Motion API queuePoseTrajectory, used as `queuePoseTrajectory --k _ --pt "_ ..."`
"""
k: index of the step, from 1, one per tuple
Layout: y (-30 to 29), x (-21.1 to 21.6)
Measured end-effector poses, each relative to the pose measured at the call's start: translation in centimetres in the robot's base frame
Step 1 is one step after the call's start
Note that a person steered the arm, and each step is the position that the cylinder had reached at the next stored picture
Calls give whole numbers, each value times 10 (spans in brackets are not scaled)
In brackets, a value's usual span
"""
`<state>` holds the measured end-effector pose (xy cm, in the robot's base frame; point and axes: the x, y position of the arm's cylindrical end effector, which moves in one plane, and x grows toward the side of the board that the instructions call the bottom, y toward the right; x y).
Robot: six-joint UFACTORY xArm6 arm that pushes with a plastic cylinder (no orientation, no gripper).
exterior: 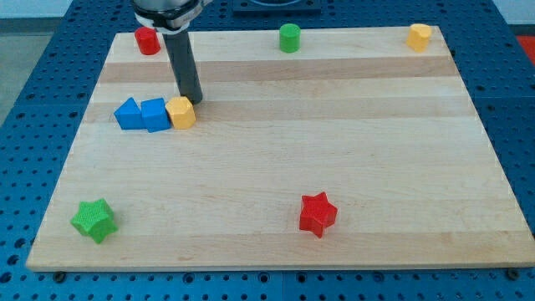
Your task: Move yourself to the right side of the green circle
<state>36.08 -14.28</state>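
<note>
The green circle (289, 38) stands near the top edge of the wooden board (334, 150), a little right of its middle. My tip (193, 99) is far to the circle's left and lower in the view. It sits just above and right of a yellow block (180, 112), close to touching it. The dark rod rises from the tip toward the view's top.
A blue triangle (128, 114) and a blue cube (155, 114) lie in a row left of the yellow block. A red cylinder (148, 40) is at top left, a yellow block (419, 37) at top right, a green star (93, 220) at bottom left, a red star (317, 214) at bottom centre-right.
</note>
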Motion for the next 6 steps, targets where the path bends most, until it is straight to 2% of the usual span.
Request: queuePoseTrajectory --k 1,2,3,5,6 --pt "-9 0" --pt "-6 -27" --pt "28 -46" --pt "122 -53" --pt "154 -80"
